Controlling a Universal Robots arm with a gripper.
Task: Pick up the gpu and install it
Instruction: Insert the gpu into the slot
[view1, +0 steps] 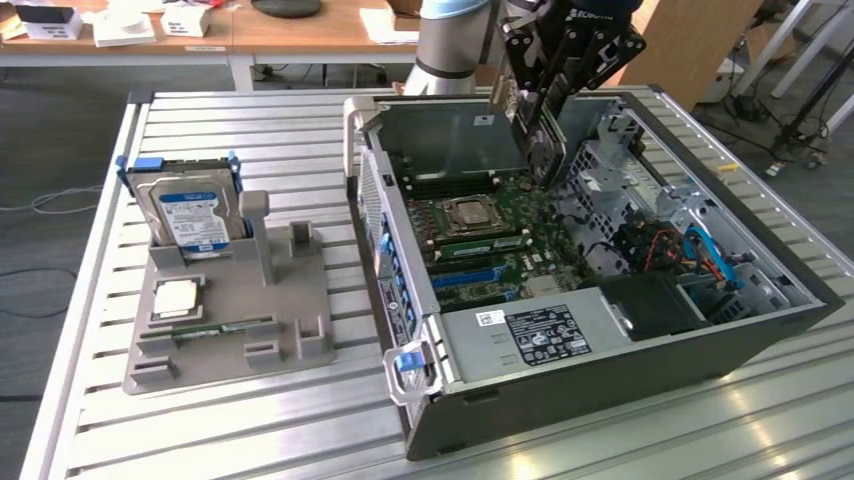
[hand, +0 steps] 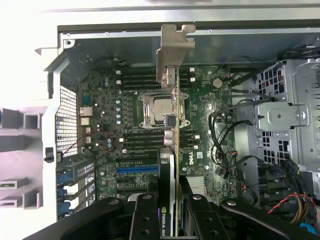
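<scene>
Ext view evenly bright, glare on table (view1: 747, 420); wrist view blown out outside case (hand: 125, 47), inside dimmer.

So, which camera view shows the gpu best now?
The wrist view: the gpu is seen edge-on along its length, from the silver bracket to the labelled cooler in the gripper. The exterior view shows it as a dark card hanging from the gripper at the open computer case.

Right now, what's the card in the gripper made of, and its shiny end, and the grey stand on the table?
The gpu in the gripper: thin green board edge, likely fibreglass circuit board, with a matte black cooler, probably plastic. Its end bracket: bare silvery folded sheet metal. The grey stand: matte, even grey, blocky; probably plastic.
</scene>
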